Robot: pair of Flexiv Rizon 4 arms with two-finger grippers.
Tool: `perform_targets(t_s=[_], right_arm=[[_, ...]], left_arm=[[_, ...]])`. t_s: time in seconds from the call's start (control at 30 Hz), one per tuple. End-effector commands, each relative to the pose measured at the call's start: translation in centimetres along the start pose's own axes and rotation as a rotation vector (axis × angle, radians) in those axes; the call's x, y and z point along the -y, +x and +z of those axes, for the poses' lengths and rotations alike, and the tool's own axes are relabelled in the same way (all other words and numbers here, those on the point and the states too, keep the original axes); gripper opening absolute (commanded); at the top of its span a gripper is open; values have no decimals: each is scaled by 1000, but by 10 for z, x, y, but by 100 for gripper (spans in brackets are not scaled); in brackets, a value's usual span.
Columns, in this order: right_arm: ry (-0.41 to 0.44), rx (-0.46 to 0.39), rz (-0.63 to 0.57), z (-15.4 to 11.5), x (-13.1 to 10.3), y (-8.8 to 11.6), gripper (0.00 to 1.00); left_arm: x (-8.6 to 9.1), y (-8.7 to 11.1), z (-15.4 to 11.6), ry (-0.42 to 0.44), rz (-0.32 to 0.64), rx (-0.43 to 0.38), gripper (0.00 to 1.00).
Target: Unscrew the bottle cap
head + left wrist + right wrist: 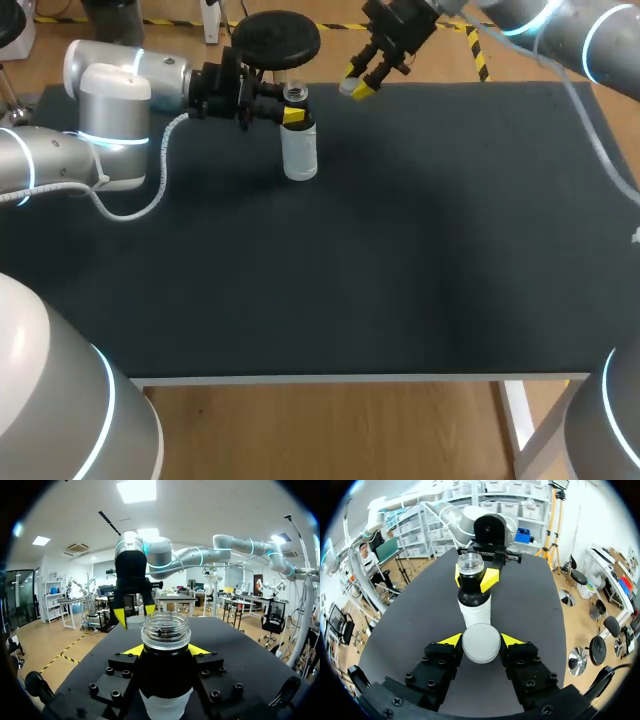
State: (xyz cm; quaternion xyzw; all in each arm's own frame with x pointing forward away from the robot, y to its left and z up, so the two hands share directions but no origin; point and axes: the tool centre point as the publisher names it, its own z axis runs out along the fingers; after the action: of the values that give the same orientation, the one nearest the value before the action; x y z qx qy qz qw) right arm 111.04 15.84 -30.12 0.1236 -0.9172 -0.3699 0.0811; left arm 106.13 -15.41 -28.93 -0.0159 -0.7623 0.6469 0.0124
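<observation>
A clear bottle with a white lower half stands upright at the table's back, its threaded neck uncovered. My left gripper is shut on the bottle's upper body, yellow tips on either side. The round white cap is off the bottle, held between the yellow fingertips of my right gripper. In the head view the right gripper hangs above the table's back edge, to the right of the bottle. In the left wrist view the right gripper sits just beyond the open bottle mouth.
The dark table stretches wide in front of and to the right of the bottle. A white cable loops from my left arm onto the table at the left. A black round stool stands just behind the back edge.
</observation>
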Motion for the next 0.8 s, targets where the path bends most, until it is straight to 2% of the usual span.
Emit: perform_targets(t_s=[0.03, 0.4, 0.6, 0.8], right_arm=[[-14, 111, 42, 4, 20, 4, 0], [-23, 202, 217, -5, 68, 0, 0], [-45, 258, 307, 1, 94, -5, 0], [-29, 270, 381, 14, 115, -1, 0]], left_arm=[[0, 0, 0, 1, 0, -1, 0], [0, 0, 0, 1, 0, -1, 0], [0, 0, 0, 1, 0, -1, 0], [0, 0, 0, 1, 0, -1, 0]])
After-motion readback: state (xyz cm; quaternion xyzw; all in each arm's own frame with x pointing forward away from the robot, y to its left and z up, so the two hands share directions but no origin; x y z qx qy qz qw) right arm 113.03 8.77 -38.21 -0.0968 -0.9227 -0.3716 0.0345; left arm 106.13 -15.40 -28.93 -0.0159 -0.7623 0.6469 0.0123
